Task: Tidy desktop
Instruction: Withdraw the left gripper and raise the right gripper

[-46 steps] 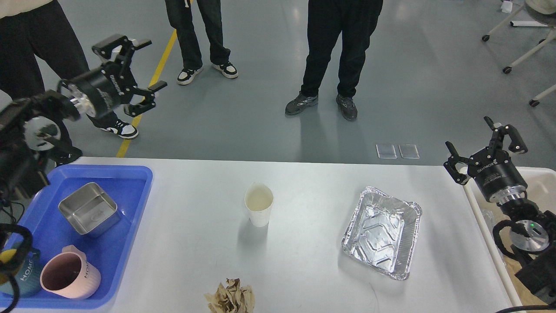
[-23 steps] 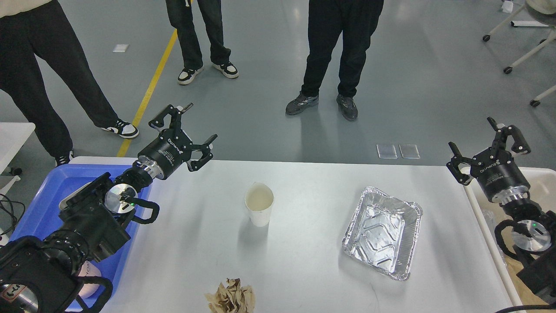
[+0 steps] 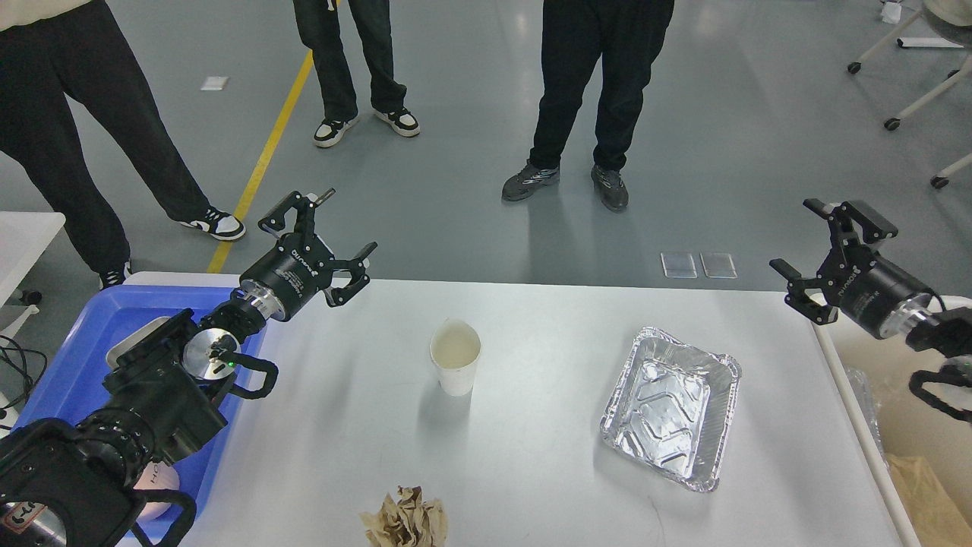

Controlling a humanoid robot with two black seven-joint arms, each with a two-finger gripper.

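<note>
Counter [image 3: 531, 456]: white, spans the view below me; three loose items left on it.
Left on it: paper cup [image 3: 455, 356] mid-counter, foil tray [image 3: 671, 407] toward the right edge, crumpled paper [image 3: 405, 519] at the near edge.
Put away: blue tray [image 3: 91, 323] at the left edge holds a metal tin (mostly hidden by my arm).
Left end effector [image 3: 326, 239]: released, empty, above the far-left corner.
Right end effector [image 3: 824, 247]: released, empty, near the far-right corner, by the beige bin [image 3: 911, 425].
In the way: nothing blocks the cup, I judge.

White lettering ran along the black body of the left gripper [image 3: 323, 239], but it lay slanted and too small to spell out. The right gripper [image 3: 824, 251] bore similar white lettering on its body, also not clear enough to read. No letters showed on the pink mug [image 3: 156, 482], mostly hidden behind the left arm.
</note>
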